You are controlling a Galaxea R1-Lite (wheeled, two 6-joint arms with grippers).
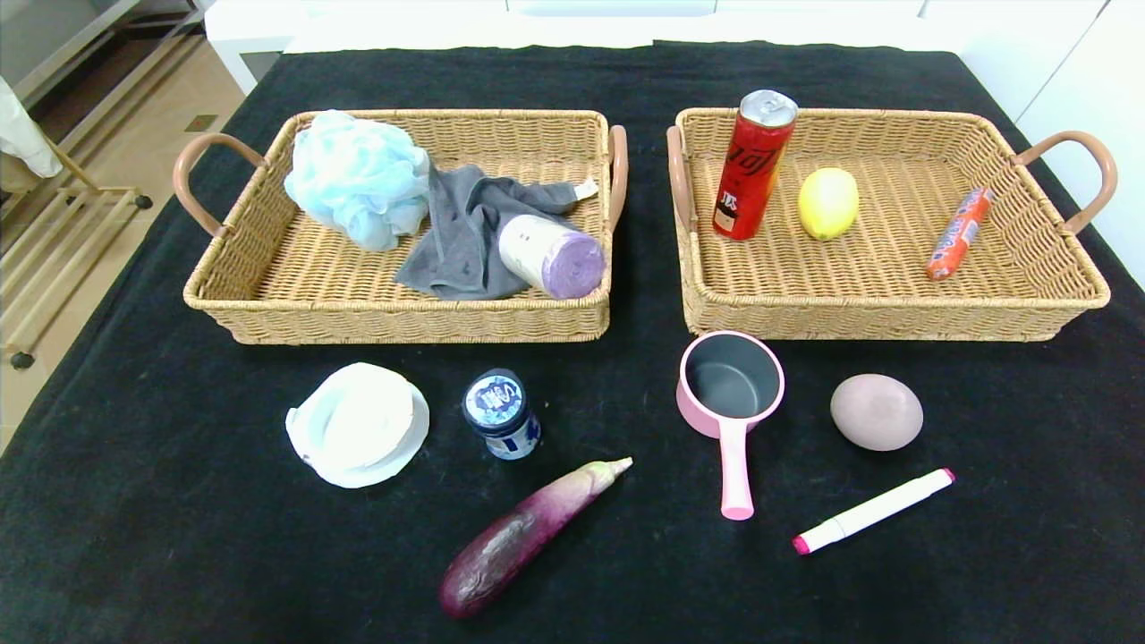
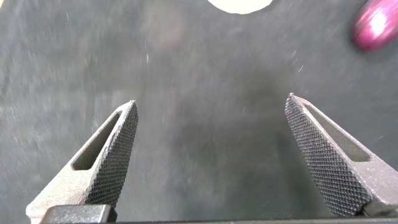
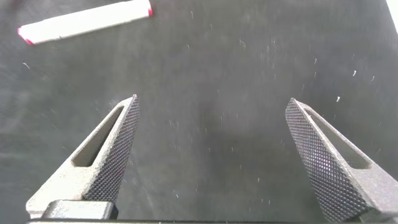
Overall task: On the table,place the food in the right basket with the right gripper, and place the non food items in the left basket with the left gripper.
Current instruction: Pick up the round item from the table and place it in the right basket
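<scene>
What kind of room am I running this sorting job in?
Likely an indoor lab or test setup, not a home kitchen: a table under a black cloth with two wicker baskets, white furniture behind, and a wheeled rack on the tan floor beside it.

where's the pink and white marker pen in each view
Head view: pink-tipped white marker pen lies on the black cloth, lower right, in front of the pale egg-shaped thing.
Left wrist view: not in it.
Right wrist view: upper left corner, beyond the open right hand.
Shared landmark: black tablecloth.
</scene>
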